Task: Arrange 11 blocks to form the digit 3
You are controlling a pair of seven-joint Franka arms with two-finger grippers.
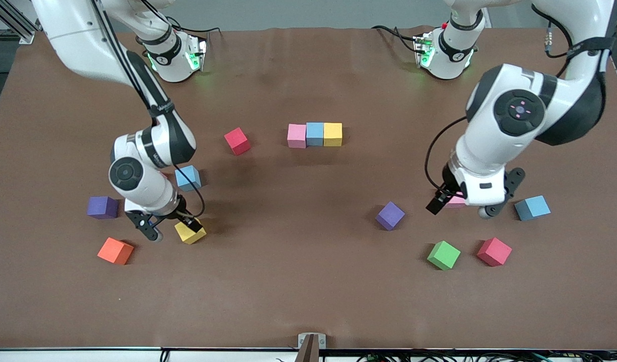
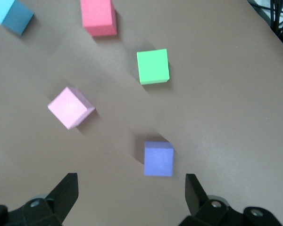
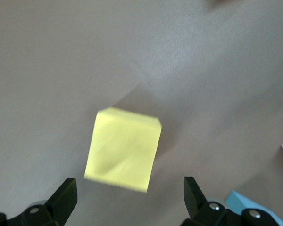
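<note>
A: Blocks first: a pink block (image 1: 296, 136), blue block (image 1: 315, 133) and yellow block (image 1: 333, 134) touch in one row mid-desk (image 1: 308, 291), a red block (image 1: 237, 141) lying apart toward the right arm's end.

B: The rest?

A: Scattered nearer the front camera. At the right arm's end: light blue cube (image 1: 188, 178), purple cube (image 1: 102, 207), orange cube (image 1: 115, 251), yellow cube (image 1: 190, 232). At the left arm's end: violet cube (image 1: 390, 215), green cube (image 1: 443, 255), red cube (image 1: 494, 251), blue cube (image 1: 532, 207), pink cube (image 2: 70, 107).

B: End effectors?

A: The right end effector (image 3: 129, 197) hangs over the yellow cube, fingers spread, holding nothing. The left end effector (image 2: 131, 193) hangs high above the desk, nearest the violet cube, also spread and empty
</note>
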